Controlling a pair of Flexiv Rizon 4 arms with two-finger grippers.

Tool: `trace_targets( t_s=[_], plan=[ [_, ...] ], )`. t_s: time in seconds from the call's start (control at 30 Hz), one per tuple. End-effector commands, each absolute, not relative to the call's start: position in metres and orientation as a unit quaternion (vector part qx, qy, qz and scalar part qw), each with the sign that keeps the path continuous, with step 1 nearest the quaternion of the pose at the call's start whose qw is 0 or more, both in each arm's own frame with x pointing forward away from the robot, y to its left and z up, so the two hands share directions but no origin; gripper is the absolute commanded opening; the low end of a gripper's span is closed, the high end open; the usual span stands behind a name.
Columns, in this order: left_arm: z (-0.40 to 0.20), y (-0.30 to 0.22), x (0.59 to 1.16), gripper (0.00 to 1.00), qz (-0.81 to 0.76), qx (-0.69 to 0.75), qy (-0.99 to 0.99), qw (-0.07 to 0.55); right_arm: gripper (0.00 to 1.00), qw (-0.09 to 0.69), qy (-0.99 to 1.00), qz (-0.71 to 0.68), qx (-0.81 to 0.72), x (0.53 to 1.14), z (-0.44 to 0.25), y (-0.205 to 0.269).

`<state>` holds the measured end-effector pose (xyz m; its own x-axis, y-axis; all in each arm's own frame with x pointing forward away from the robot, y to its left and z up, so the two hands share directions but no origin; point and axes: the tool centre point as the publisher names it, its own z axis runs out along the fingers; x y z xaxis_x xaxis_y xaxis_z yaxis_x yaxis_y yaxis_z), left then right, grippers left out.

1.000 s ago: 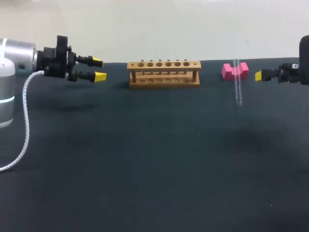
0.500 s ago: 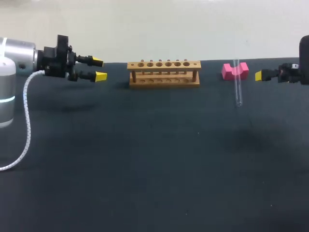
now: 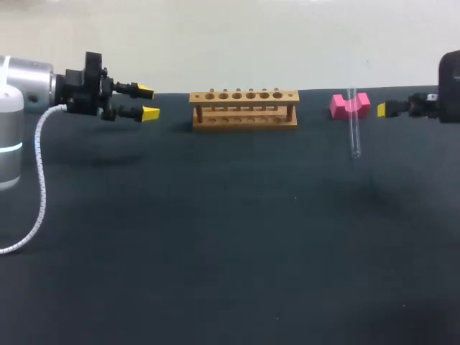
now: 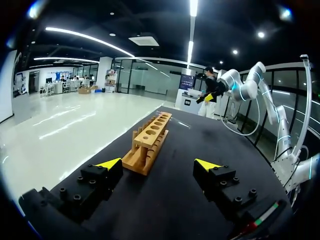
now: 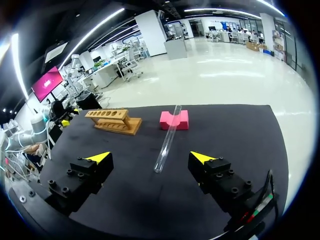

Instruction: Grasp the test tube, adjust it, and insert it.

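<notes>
The test tube is laid on the table, upper part propped in the notch of the pink block, right of the wooden rack. R gripper is positioned w/ fingers apart, tube just ahead. L gripper fingers are likewise apart, left of the rack.

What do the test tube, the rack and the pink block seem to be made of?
Test tube: clear glass or clear plastic, I cannot tell which; the dark table shows through it.
Rack: wood, matte light brown, with round holes in the top bar.
Pink block: probably foam or plastic; matte, even bright pink, with a notch on top.
</notes>
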<state>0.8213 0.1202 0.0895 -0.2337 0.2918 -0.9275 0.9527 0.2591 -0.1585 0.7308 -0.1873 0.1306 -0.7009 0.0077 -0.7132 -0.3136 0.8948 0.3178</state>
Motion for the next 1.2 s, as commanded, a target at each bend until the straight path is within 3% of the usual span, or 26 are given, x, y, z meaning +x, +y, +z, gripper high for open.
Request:
trace_targets(
  t_s=[0.03,0.37,0.53,1.2],
  plan=[
    [0.089,0.120,0.819,1.00,-0.397,0.459,0.677,0.418,1.00,0.414,0.906,0.089,-0.033,0.744,0.114,-0.167],
    [0.089,0.120,0.819,1.00,-0.397,0.459,0.677,0.418,1.00,0.452,0.892,-0.016,0.003,0.758,0.105,-0.156],
    [0.089,0.120,0.819,1.00,-0.397,0.459,0.677,0.418,1.00,0.436,0.897,-0.067,0.016,0.763,0.107,-0.154],
    [0.089,0.120,0.819,1.00,-0.397,0.459,0.677,0.418,1.00,0.436,0.897,-0.067,0.016,0.763,0.107,-0.154]
  ],
)
